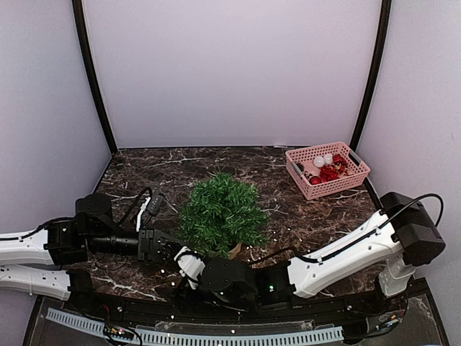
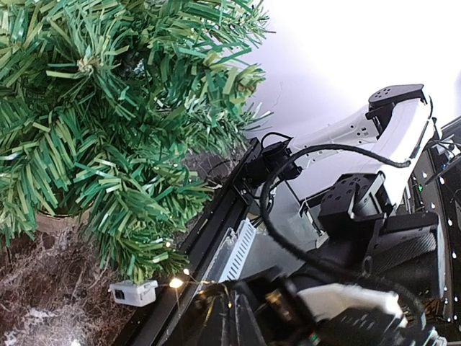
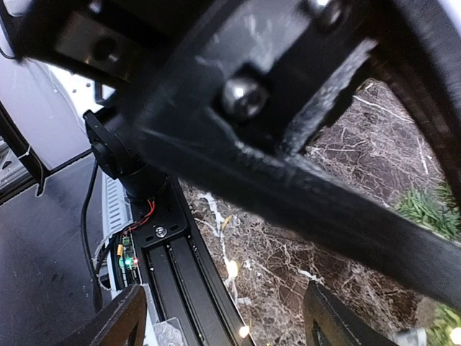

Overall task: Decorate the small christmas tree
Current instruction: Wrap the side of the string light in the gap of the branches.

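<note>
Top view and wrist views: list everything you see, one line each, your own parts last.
table: one, dark marble, under everything
tree: one, green, table centre, near the front edge
basket: one, pink, far right corner of the table
ornaments: several, red, in the basket
balls: two, white, in the basket
lights: several, warm white, on a wire along the front edge
box: one, white, on the table below the tree
left gripper: one, shut, front of the tree's base
right gripper: one, black, open, low over the front edge
</note>
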Tool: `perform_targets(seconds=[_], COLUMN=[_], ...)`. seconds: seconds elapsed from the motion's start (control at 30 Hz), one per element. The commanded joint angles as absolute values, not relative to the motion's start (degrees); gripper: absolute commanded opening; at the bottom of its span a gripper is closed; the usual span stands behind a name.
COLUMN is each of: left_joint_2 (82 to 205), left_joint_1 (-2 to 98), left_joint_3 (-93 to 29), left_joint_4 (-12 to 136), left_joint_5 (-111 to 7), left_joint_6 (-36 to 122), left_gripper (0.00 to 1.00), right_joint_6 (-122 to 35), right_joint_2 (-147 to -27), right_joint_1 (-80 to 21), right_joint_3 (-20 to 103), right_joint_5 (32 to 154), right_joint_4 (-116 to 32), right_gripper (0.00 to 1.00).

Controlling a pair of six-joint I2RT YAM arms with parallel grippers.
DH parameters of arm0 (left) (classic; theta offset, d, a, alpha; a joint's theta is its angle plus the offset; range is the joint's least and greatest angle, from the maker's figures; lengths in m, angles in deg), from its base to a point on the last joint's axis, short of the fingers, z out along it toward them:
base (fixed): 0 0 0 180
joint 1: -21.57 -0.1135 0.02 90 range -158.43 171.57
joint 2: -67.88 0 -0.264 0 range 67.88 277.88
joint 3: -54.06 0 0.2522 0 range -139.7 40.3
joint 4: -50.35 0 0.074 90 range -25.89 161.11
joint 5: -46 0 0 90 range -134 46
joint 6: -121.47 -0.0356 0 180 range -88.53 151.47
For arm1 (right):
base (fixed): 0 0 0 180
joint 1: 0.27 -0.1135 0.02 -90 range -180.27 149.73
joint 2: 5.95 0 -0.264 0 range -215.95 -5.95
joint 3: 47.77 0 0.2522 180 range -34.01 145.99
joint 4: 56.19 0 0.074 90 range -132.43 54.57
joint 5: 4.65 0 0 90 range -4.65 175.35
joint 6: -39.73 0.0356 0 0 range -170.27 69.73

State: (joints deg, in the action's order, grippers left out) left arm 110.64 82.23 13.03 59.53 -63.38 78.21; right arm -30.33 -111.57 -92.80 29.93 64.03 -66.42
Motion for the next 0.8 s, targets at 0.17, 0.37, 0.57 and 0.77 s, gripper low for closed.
perform_targets(seconds=[0.17, 0.37, 0.57, 0.77], left_joint_2=[108.28, 104.58, 98.16, 93.51], left_joint_1=[82.57, 82.48, 82.39, 82.3], left_joint_3=[11.28, 12.14, 17.84, 19.98], left_joint_4=[59.83, 61.37, 64.45, 68.38], left_joint_5=[-60.15, -51.57, -37.22, -27.1], left_joint_6=[81.51, 84.36, 90.13, 92.1], left_gripper=[0.0, 0.0, 0.0, 0.0], right_joint_6=[-34.6, -33.33, -27.96, -24.44], right_joint_2=[-117.29, -113.33, -104.2, -97.91], right_joint_1=[-90.62, -90.54, -90.71, -90.71], right_joint_3=[34.66, 29.08, 22.1, 20.2], right_joint_5=[72.8, 75.44, 74.5, 72.27], right_joint_4=[-71.11, -73.72, -69.86, -62.82], right_gripper=[0.44, 0.0, 0.0, 0.0])
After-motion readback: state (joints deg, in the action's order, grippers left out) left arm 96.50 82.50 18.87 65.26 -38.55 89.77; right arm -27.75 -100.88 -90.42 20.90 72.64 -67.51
